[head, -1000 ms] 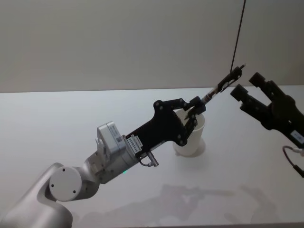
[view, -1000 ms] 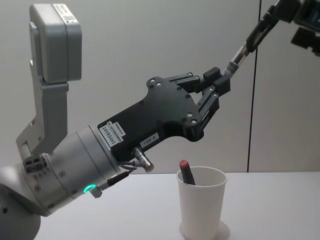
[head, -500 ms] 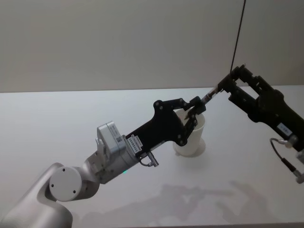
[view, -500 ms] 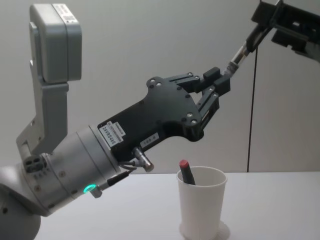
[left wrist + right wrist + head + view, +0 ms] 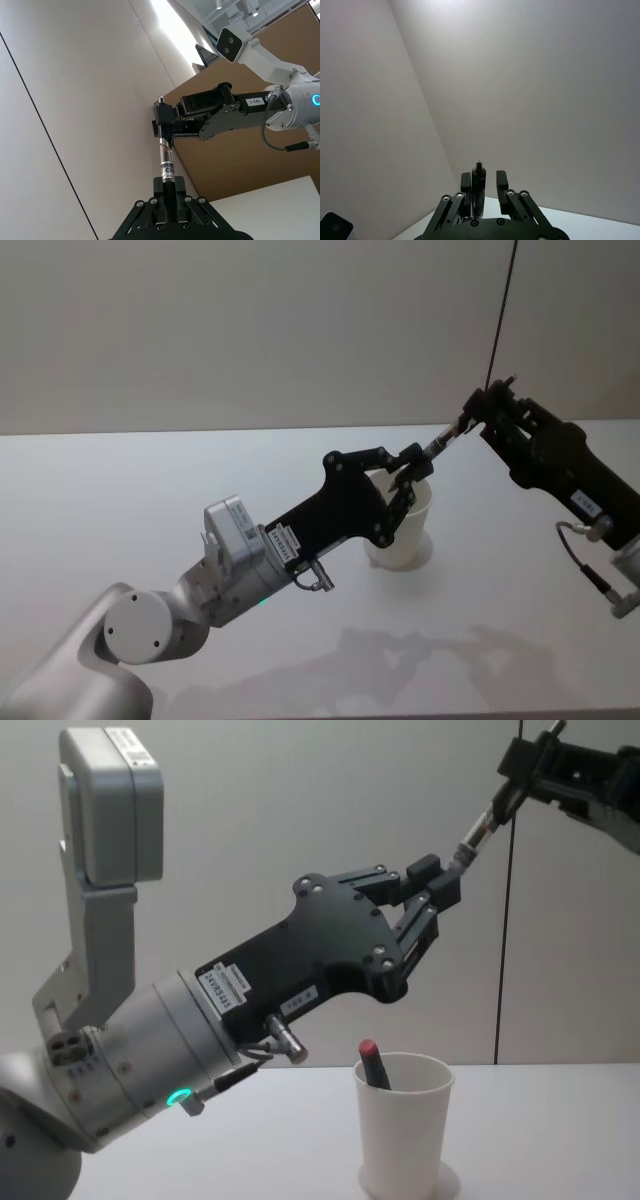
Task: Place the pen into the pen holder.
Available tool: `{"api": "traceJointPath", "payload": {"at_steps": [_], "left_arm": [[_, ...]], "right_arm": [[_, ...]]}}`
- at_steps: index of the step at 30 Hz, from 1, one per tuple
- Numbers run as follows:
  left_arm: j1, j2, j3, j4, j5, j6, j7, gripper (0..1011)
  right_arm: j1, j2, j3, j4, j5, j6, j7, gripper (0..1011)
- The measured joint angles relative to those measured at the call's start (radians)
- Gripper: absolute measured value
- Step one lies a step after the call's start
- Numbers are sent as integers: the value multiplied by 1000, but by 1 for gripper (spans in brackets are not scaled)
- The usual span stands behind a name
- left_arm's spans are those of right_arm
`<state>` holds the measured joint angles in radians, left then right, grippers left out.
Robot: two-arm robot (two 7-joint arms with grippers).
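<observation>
A slim dark pen (image 5: pixel 450 435) slants up through the air above the pen holder (image 5: pixel 402 545), a white paper cup on the table. My left gripper (image 5: pixel 415 468) is shut on the pen's lower end, well above the cup's rim. My right gripper (image 5: pixel 487 405) sits at the pen's upper end, one finger on each side. In the right wrist view the pen (image 5: pixel 478 180) lies against one finger, with a gap to the other. A second pen with a red cap (image 5: pixel 372 1062) stands inside the cup (image 5: pixel 405 1135).
The white table (image 5: pixel 150 490) stretches wide to the left and front of the cup. A plain wall rises behind it, with a thin dark vertical line (image 5: pixel 500 310) at the right. My left arm (image 5: pixel 240 560) reaches across the table's middle.
My right gripper has moved left, from apart and wide open to straddling the pen's upper end with narrower fingers. The left gripper and the pen have stayed still.
</observation>
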<state>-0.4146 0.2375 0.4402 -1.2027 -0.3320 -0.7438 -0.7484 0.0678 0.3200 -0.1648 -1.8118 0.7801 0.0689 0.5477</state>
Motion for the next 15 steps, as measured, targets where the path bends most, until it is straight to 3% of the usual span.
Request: {"api": "traceJointPath", "payload": {"at_steps": [7,15], "left_arm": [[0,0,0,0,0,0,0,138],[0,0,0,0,0,0,0,349]], "right_arm": [[7,-2,-6,2,1,1,-4,140],[13,-2,-11,3,4,1,-13,130]]}}
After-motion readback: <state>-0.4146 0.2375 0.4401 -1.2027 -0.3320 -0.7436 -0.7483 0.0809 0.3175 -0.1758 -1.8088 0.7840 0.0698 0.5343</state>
